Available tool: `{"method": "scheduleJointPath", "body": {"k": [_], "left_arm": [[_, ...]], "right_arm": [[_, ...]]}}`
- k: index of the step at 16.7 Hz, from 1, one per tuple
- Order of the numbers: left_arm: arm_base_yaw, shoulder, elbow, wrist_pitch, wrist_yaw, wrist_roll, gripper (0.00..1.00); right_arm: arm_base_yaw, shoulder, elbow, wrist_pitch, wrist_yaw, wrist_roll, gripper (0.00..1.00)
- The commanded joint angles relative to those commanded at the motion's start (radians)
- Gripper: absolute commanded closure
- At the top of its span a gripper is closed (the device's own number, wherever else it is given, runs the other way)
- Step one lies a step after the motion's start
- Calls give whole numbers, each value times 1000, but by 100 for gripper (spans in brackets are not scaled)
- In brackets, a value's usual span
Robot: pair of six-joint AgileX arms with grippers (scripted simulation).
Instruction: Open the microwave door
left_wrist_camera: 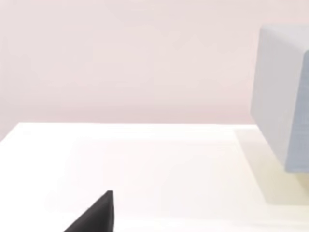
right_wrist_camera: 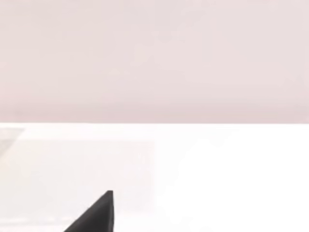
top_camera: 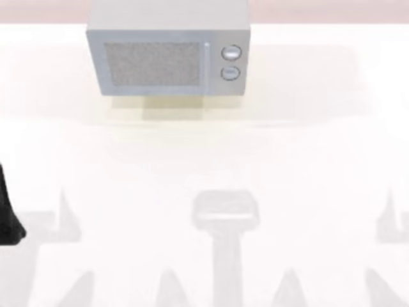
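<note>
The microwave (top_camera: 169,48) sits at the far edge of the table (top_camera: 204,166), a little left of centre, and its top is cut off by the top view's edge. The microwave door (top_camera: 153,64) lies flush and closed, mesh window facing me, with the thin handle strip (top_camera: 206,64) along its right edge, just beside the two stacked knobs (top_camera: 231,62). So the hinge is probably on the left — I judge the pull should start at that strip and swing outward and leftward in an arc, not straight back.

My left arm (top_camera: 9,211) shows only as a dark shape at the table's left edge, well apart from the microwave; the right arm is not in the top view at all. To do this well I would bring a claw in level with the strip and clear of the knobs.

Each wrist view catches just one dark fingertip (left_wrist_camera: 94,217) — and (right_wrist_camera: 94,217) left of centre — so I cannot tell how far either claw is spread. Neither seems to hold anything.
</note>
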Motion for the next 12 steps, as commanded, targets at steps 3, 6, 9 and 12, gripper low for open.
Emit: {"method": "scheduleJointPath", "body": {"k": [3,6,9,12], "left_arm": [[-4,10,10,-6,-1,-3,0],[-35,101,102,-65,-15,-30,0],[-90,277,288,-174,-42,-79,0],[-164,524,556,-318,-79,-146,0]], "right_arm": [[0,0,0,0,0,0,0],[0,0,0,0,0,0,0],[0,0,0,0,0,0,0],[0,0,0,0,0,0,0]]}}
